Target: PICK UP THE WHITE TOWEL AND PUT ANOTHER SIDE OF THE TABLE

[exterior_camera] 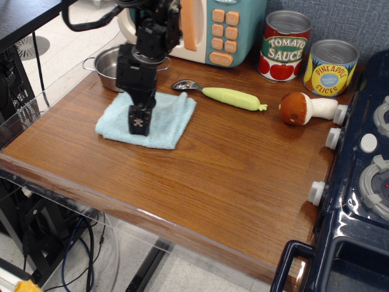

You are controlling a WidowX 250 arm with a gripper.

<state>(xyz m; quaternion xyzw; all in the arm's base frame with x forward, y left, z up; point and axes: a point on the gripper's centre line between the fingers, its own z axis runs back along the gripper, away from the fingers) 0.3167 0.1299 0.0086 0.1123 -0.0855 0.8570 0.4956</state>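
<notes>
The white towel (165,119), a pale light-blue folded terry cloth, lies flat on the left part of the brown wood-grain table (219,176), just in front of the steel pot (102,62). My gripper (139,125) points straight down onto the towel's left middle. Its black fingers are closed together, pinching the cloth against the tabletop. The arm hides the right side of the pot.
A spoon with a green handle (234,98) lies right of the towel. A toy mushroom (302,108), a tomato sauce can (285,45) and a pineapple can (331,67) stand at the back right. A toy microwave (226,30) stands behind. The dark-blue toy stove (364,194) borders the right edge.
</notes>
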